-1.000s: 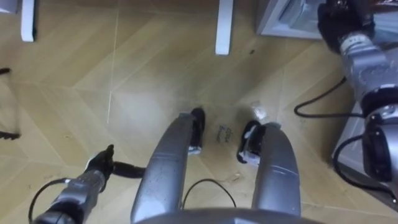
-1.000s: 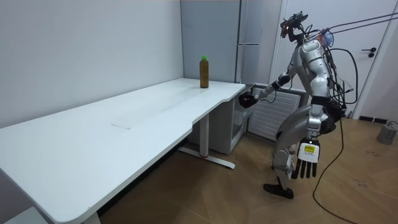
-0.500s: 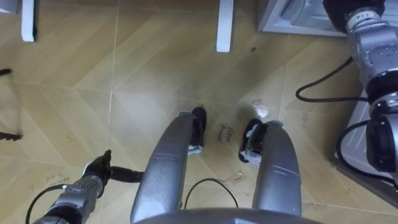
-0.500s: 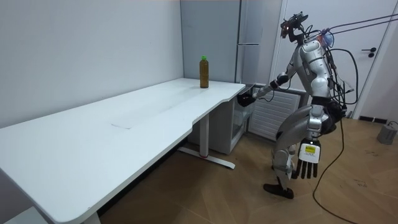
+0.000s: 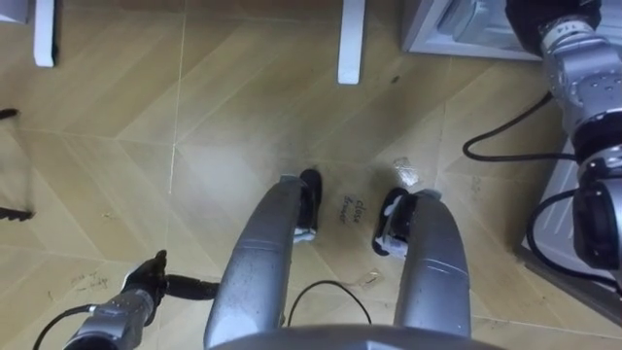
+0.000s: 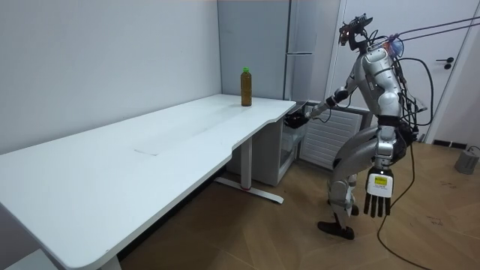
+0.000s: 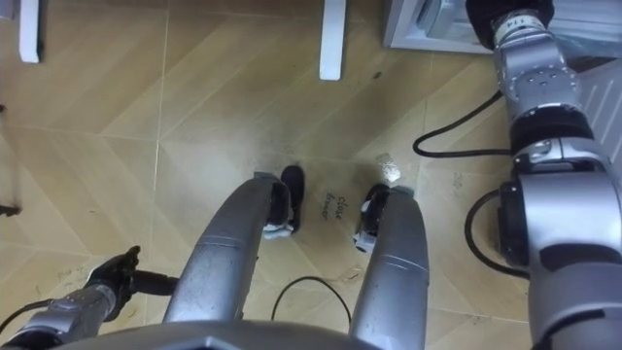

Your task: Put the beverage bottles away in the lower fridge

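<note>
A brown drink bottle (image 6: 245, 87) with a green cap stands upright at the far end of the white table (image 6: 150, 142). I stand on the wooden floor beside that table end, in front of the tall grey fridge (image 6: 300, 45). My right arm reaches out to the low fridge compartment (image 5: 457, 24), whose white door (image 6: 330, 135) stands open. The dark right hand (image 7: 505, 15) is at its opening and is cut by the top edge, so its fingers cannot be read. My left hand (image 6: 377, 196) hangs at my side, fingers straight and holding nothing; it also shows low at the left (image 5: 146, 282).
Two white table feet (image 5: 350, 44) (image 5: 44, 34) stand on the floor ahead of me. A small white scrap (image 5: 404, 175) lies by my right foot. A closed door (image 6: 457, 75) is behind me.
My right hand has moved up a little at the fridge opening and partly past the top edge of the eye view. My left hand has moved slightly.
</note>
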